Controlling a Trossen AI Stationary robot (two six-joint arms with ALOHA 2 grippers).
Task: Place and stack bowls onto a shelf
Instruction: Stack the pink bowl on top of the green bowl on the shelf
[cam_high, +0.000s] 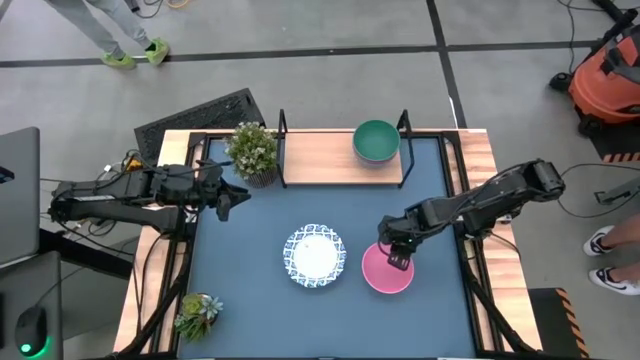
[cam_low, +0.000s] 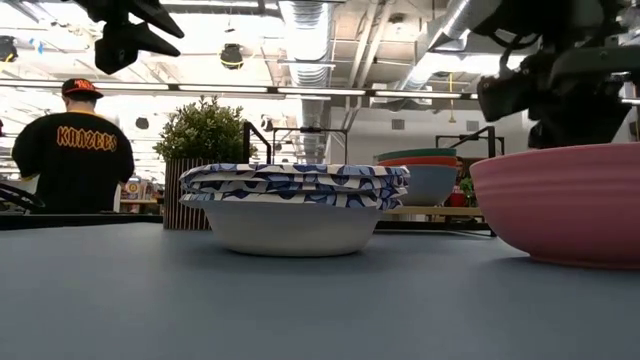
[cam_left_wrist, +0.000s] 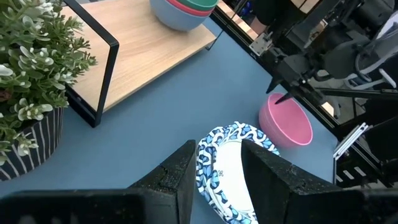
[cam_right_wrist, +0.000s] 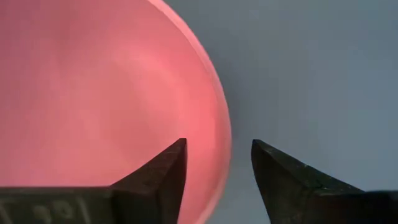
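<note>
A pink bowl (cam_high: 388, 268) sits on the blue tabletop at the right front. My right gripper (cam_high: 397, 258) is open above its far rim; in the right wrist view one finger (cam_right_wrist: 165, 171) stands inside the rim (cam_right_wrist: 221, 140) and one outside, with no touch showing. Stacked white bowls with blue patterned rims (cam_high: 314, 255) rest at the table's middle. A green bowl (cam_high: 376, 141) tops a stack on the wooden shelf (cam_high: 320, 155) at the far edge. My left gripper (cam_high: 228, 200) hangs open and empty at the table's left, raised, pointing toward the patterned bowls (cam_left_wrist: 227, 168).
A potted plant (cam_high: 252, 150) stands beside the shelf's left end post, and a smaller one (cam_high: 197, 315) at the near left corner. The shelf board left of the green bowl is bare. A person (cam_low: 70, 150) stands in the room beyond the table.
</note>
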